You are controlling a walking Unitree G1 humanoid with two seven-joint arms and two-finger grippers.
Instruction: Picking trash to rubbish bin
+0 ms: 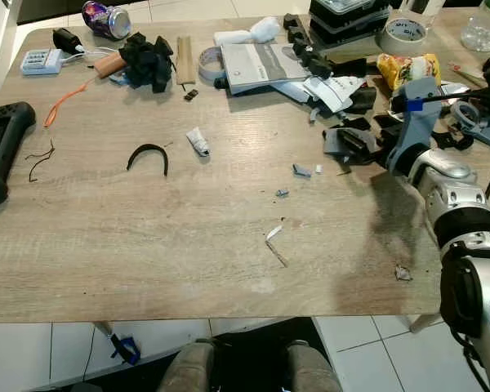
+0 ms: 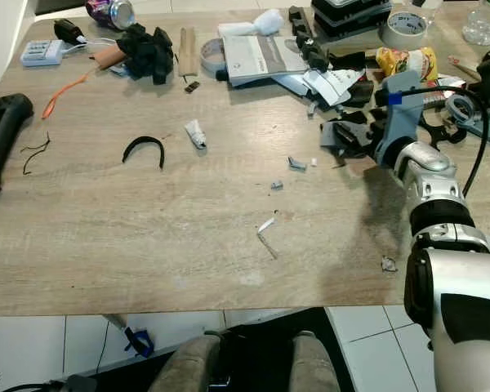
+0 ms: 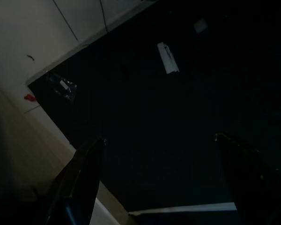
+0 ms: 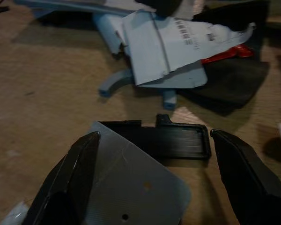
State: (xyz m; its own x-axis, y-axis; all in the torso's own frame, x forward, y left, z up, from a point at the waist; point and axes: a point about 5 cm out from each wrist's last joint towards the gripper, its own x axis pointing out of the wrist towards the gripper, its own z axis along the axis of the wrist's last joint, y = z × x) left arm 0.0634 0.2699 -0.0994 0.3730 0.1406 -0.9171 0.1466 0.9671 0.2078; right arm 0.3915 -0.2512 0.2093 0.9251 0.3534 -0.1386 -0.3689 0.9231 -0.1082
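Trash at the gripper: a flat grey plastic piece [image 4: 136,187] and a black rectangular plastic part [image 4: 171,139] lie touching each other on the wooden table [image 1: 188,245], at its right side, in the clutter just ahead of the right arm.
Right gripper [image 4: 154,173]: over the table's right part, its two black fingers spread wide on either side of the grey piece and the black part, pinching nothing.
Just beyond: a torn white paper with print [image 4: 178,42] lies over pale blue plastic parts [image 4: 112,84], with a bit of red [image 4: 225,54] under the paper's edge.
Small scraps mid-table: a crumpled white tube [image 1: 198,141], a curved black strip [image 1: 149,155], small grey bits [image 1: 301,171] and a white sliver [image 1: 273,233], all apart from one another; one more crumpled scrap [image 1: 403,273] sits near the front right edge.
Far edge of table: a crushed can [image 1: 106,18], a black bundle [image 1: 147,59], a booklet [image 1: 253,65], a tape roll [image 1: 404,34] and a yellow packet [image 1: 404,69].
Left edge: a black handled device [image 1: 4,147], thin dark wire [image 1: 39,159], an orange cord [image 1: 64,102].
Left gripper [image 3: 164,183]: hangs in the shade, fingers apart, over a dark floor with a white scrap [image 3: 167,57].
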